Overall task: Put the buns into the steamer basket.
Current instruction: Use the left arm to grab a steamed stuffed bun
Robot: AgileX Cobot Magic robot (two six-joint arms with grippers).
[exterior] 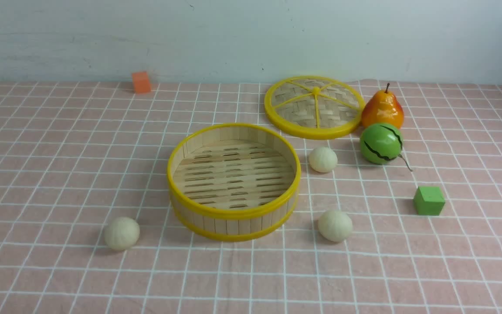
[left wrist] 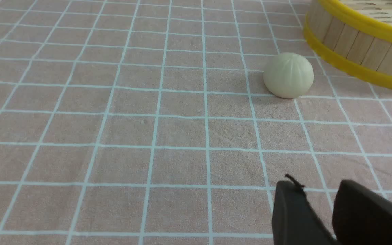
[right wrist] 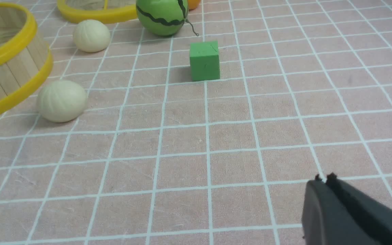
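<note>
Bun (left wrist: 288,75) lies well apart from left pincer (left wrist: 318,188)

Before you, a pink checked cloth (exterior: 59,152) carries the basket (exterior: 233,213) at centre, with a bun (exterior: 121,233) near-left of it, a second bun (exterior: 334,225) near-right and a third bun (exterior: 323,159) just right. Behind on the right lie the lid (exterior: 314,107), pear (exterior: 382,109) and melon (exterior: 381,143). A green cube (exterior: 429,200) sits right and an orange cube (exterior: 141,82) far left.

Two thick black fingers (left wrist: 293,214) on the left gripper (left wrist: 318,187), dull and smooth, with a tiny black thread (left wrist: 293,179) sticking up from one tip. Same plain black on the right gripper (right wrist: 325,179), with two little bumps (right wrist: 332,176) on top.
</note>
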